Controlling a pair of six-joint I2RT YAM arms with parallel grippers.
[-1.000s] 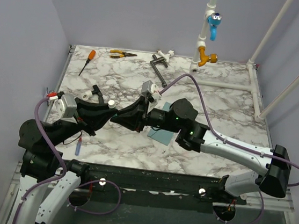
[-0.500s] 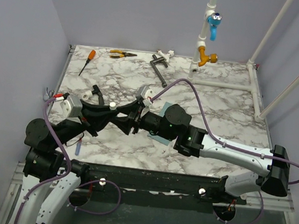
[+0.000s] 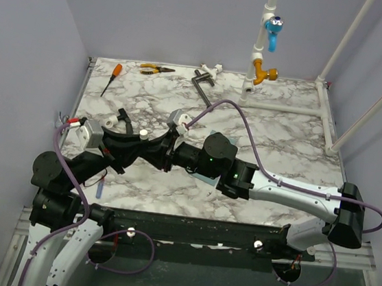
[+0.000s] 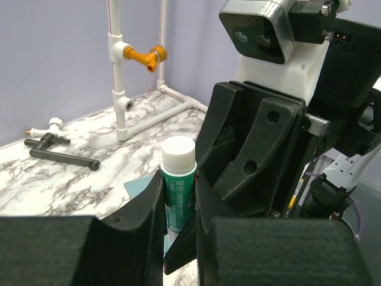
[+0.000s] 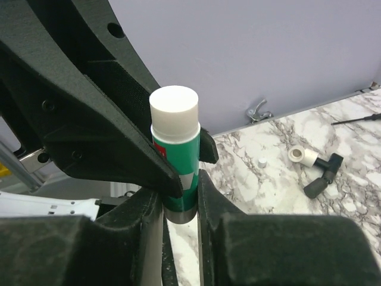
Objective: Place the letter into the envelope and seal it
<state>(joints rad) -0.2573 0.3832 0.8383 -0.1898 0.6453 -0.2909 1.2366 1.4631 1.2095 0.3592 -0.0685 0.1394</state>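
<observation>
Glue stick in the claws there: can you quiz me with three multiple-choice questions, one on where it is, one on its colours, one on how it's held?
1. Where is the glue stick?
A lying flat at the far edge
B between the two grippers, over the table
C dropped off the near edge

2. Its colours?
A green body, white cap
B red body, black cap
C all blue

3. How is it held?
A lying loose
B by one gripper alone
C by both grippers at once

Answers:
B, the top view shows both arms' ends together over the marble.
A, both wrist views show green under white.
C, the left gripper and right gripper each have fingers against the tube.
</observation>
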